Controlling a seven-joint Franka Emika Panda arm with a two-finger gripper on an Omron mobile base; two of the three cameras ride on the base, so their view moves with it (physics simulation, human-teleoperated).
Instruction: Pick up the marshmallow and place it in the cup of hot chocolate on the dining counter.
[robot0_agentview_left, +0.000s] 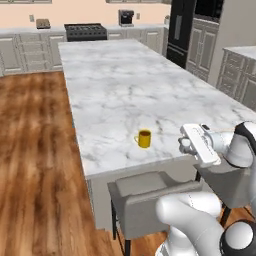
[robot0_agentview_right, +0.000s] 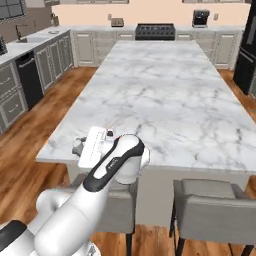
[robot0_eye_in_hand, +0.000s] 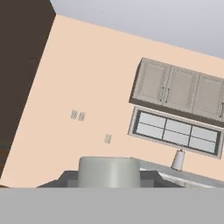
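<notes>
Nearest, at the bottom of the left base view, a grey stool (robot0_agentview_left: 145, 196) is standing tucked against the front edge of the dining counter (robot0_agentview_left: 120, 85). Just above it, in the lower right of that frame, the gripper (robot0_agentview_left: 184, 145) is hanging over the counter's near edge and pointing sideways toward the picture's left, not down.

In the hand view the marshmallow (robot0_eye_in_hand: 109, 169) is sitting at the bottom centre as a pale stubby cylinder, with a dark finger tip (robot0_eye_in_hand: 65, 178) pressing at each side. The claw is therefore narrowed to the sweet's width and, as far as I can judge, gripping it across its round flanks.

Further left on the marble, near the middle of the left base view, the cup of hot chocolate (robot0_agentview_left: 144, 138) is standing upright close to the front edge. Its handle is pointing to the picture's left, and it is well apart from the gripper.

The marshmallow is probably going to handle as something very light and soft. A hard squeeze is likely to dent it, and it may cling to the pads on release. Holding it across the flanks is the sensible grip, since it leaves one flat end free to go into the liquid.

Beyond, the marble is stretching away to a dark stove (robot0_agentview_left: 85, 31) at the top of the frame.
</notes>
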